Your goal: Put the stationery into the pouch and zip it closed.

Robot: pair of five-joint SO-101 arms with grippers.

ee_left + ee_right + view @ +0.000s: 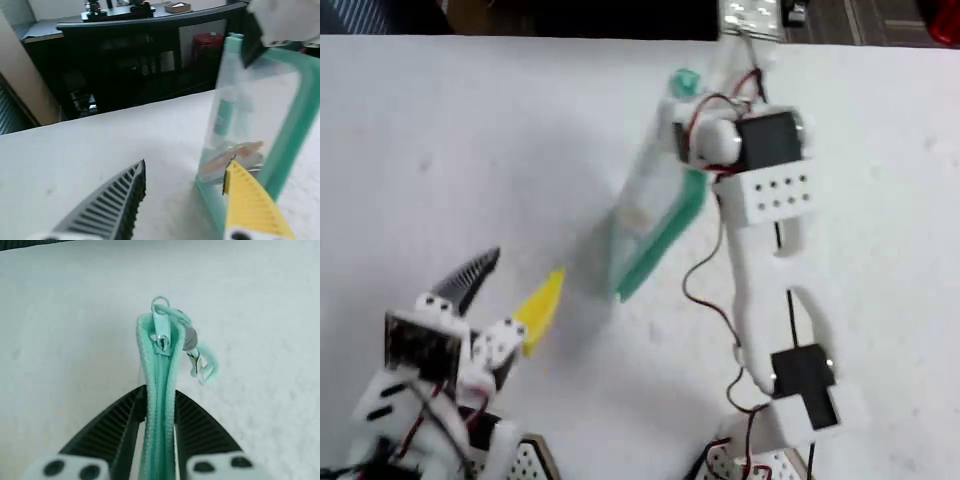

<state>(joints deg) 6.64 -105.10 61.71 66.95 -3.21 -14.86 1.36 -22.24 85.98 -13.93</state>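
Two right fingers (119,426) around one upright pouch (159,390)

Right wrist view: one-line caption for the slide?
Right pincer shut on the mint pouch along its zipper edge, zip slider beyond the fingertips, over the white table.

Clear glossy plastic pouch (250,115) with cloth edging, metal zip pull (161,332), matt table (470,150)

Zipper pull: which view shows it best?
Right wrist view: the pull sits close up at the end of the pouch the right end effector grips. High view: small and blurred at the pouch's far end. Left wrist view: the pouch's side, pull unclear.
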